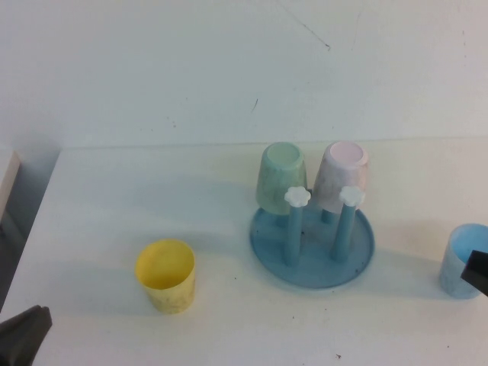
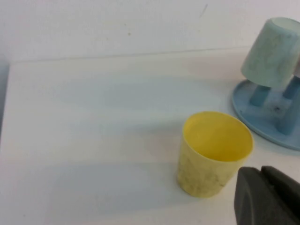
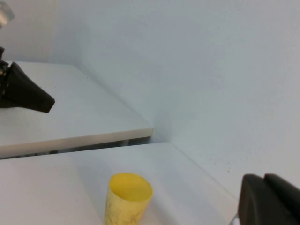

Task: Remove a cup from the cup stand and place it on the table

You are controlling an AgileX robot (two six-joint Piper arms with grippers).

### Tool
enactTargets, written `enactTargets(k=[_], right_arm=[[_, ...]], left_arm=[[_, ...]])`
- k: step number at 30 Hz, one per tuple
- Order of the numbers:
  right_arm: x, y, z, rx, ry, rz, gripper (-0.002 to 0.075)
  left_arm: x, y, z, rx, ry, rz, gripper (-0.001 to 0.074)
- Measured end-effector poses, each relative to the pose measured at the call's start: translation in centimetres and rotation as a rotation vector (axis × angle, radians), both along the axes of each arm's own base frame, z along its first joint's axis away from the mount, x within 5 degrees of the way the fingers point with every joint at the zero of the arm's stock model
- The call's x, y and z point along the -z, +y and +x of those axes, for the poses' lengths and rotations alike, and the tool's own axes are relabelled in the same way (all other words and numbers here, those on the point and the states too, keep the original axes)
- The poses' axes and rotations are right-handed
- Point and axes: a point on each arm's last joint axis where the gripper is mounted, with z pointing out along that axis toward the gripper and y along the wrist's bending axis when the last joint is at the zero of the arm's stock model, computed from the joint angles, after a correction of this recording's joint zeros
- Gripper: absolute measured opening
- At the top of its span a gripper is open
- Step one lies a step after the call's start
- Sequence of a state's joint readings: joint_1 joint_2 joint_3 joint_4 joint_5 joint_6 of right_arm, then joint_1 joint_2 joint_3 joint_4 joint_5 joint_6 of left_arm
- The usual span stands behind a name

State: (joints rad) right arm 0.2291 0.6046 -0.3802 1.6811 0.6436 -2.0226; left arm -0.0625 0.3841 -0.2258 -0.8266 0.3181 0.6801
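The left gripper hovers well above the near left corner of the table. Only a dark bit of it peeks into the high view, but its claw is pressed together. It holds nothing that can be seen.

Next comes the yellow cup. It stands upright on the table with its open mouth up, near the front, well apart from the cup stand. The left wrist view shows the yellow cup just beside the dark tip of the gripper.

In the middle is the cup stand, a round blue tray with blue pegs and white flower knobs. A pale green cup hangs upside down on a back peg. A pink cup hangs upside down next to it. The two front pegs are bare.

Far right is the blue cup. It stands upright on the table, off the stand, near the right edge of the high view. The right gripper shows as a dark piece high above the table, overlapping that cup in the view. Its claw is pressed together, not pinching the cup.
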Motion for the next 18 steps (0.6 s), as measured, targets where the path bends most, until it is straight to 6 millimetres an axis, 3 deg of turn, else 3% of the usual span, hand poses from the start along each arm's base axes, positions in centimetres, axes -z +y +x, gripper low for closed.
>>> enactTargets(k=[18], right_arm=[[0.0,-0.2,0.2,0.028,0.002,-0.001,-0.0001]], left_arm=[[1.5,-1.6,-1.4,0.206,0.197,-0.008,-0.0002]])
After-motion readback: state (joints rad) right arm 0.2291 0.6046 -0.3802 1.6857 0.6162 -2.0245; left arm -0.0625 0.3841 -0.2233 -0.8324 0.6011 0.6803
